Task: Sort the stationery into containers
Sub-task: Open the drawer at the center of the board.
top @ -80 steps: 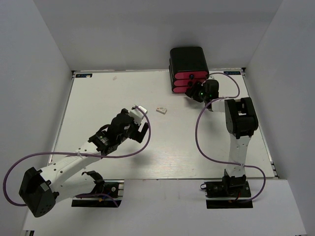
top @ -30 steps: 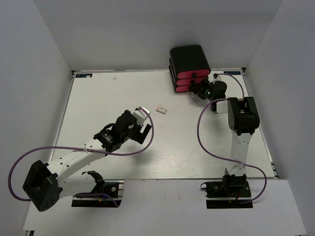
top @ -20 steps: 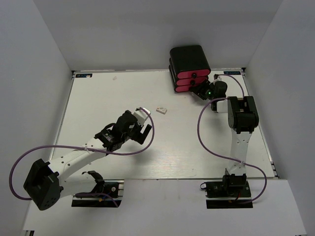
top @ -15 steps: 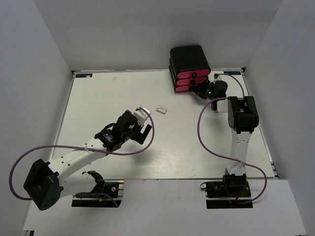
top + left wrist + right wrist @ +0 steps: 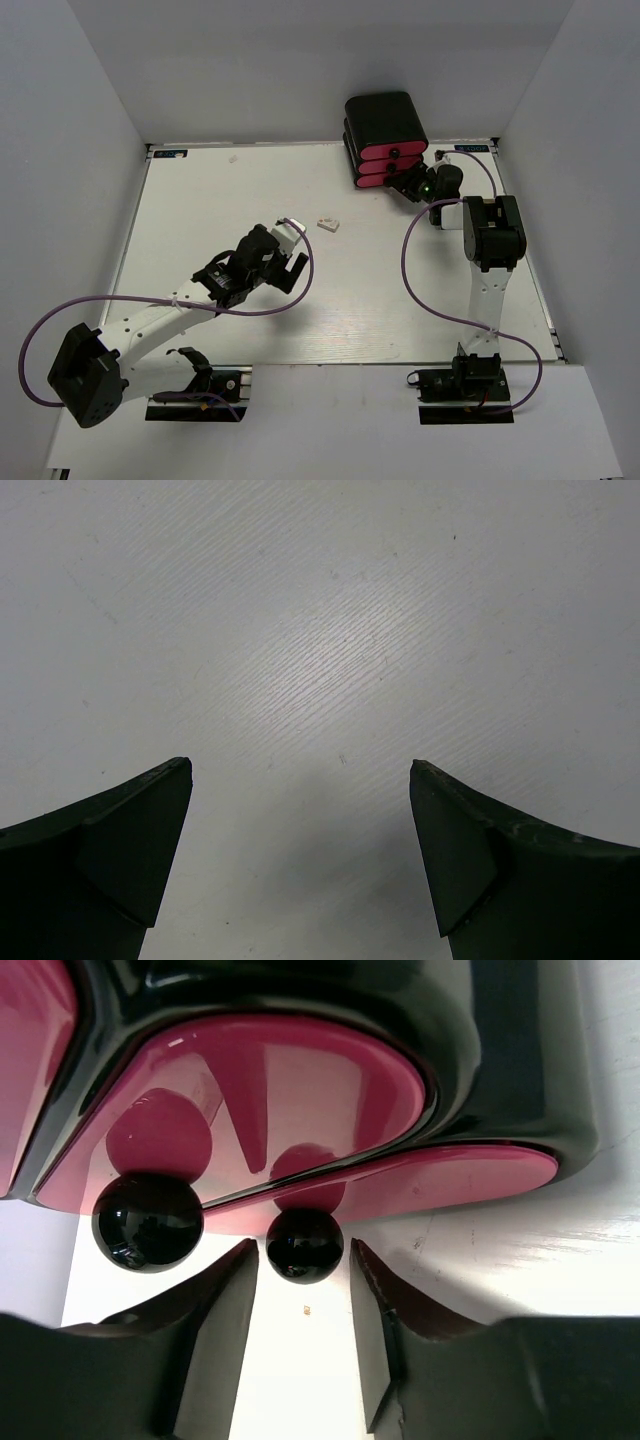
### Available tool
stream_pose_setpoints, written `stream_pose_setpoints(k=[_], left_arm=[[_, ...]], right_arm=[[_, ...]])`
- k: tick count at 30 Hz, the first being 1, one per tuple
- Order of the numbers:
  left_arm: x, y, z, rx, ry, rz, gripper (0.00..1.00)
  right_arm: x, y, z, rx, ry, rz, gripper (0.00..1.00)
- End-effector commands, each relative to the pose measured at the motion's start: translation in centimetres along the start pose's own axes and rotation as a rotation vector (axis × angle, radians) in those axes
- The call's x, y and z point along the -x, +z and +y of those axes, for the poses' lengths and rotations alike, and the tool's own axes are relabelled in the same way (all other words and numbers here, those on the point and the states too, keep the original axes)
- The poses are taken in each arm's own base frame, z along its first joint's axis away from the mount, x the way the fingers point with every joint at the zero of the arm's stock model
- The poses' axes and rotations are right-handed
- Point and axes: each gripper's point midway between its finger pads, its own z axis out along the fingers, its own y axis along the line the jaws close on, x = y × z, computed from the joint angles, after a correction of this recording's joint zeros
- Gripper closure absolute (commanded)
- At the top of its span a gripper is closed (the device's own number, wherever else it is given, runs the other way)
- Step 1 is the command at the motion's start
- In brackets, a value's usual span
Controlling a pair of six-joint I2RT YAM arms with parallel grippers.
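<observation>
The glossy black case [image 5: 381,119] with three pink-red drawers [image 5: 384,153] stands at the table's far right. In the right wrist view, my right gripper [image 5: 303,1260] is open, its fingertips either side of the lowest drawer's round black knob [image 5: 304,1245] with a small gap on each side. A second knob [image 5: 148,1222] sits to the left. In the top view, my right gripper [image 5: 408,184] is at the drawer fronts. A tiny white block [image 5: 328,224] lies mid-table. My left gripper [image 5: 292,272], [image 5: 300,770] is open and empty over bare table. No pens or markers are in view.
The white table [image 5: 200,220] is walled on three sides. The case sits against the back wall near the right corner. The right arm's purple cable [image 5: 410,260] loops over the table's right side, and the left arm's cable [image 5: 150,310] over the near left.
Since 2.7 s ago my left gripper sank slightly, and my right wrist shifted right at the drawer fronts. Over the last second nothing visibly moved.
</observation>
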Motion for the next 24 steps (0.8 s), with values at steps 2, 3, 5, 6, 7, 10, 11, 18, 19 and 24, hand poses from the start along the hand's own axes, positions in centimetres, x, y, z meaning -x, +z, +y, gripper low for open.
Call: stream_pose_setpoints(k=[2,3,5,6,7,10,11,18,19,24], left_arm=[[1.2,-0.3,0.0,-0.009,-0.017,-0.042,0.00],[1.2,-0.3,0.0,-0.009,-0.017,-0.042,0.00],[1.2,-0.3,0.0,-0.009,-0.017,-0.042,0.00],[1.0,-0.1,0.0,-0.009,-0.015,-0.033,0.00],[1.0,-0.1,0.0,-0.009,-0.015,-0.033,0.00],[1.0,-0.1,0.0,-0.009,-0.015,-0.033,0.00],[1.0,-0.1,0.0,-0.009,-0.015,-0.033,0.00],[0.7,0.1,-0.1,-0.009,-0.013,-0.024,0.00],[0.7,0.1,-0.1,-0.009,-0.013,-0.024,0.00],[0.7,0.1,-0.1,-0.009,-0.013,-0.024,0.00]], right_arm=[[1.5,0.4,0.8,0.038,-0.021,-0.035,0.52],[1.4,0.5,0.7,0.038,-0.015,-0.032,0.52],[1.5,0.6,0.7,0.039,-0.013,-0.032,0.52],[1.3,0.7,0.5,0.035,-0.011,-0.031,0.52],[1.4,0.7,0.4,0.034,-0.010,-0.032,0.52],[1.0,0.8,0.1,0.031,-0.003,-0.024,0.52],[0.9,0.8,0.1,0.032,0.003,-0.022,0.53],[0.5,1.2,-0.1,0.029,0.020,-0.009,0.53],[0.4,1.2,-0.2,0.029,0.021,-0.007,0.53],[0.6,1.4,-0.1,0.029,0.032,-0.004,0.53]])
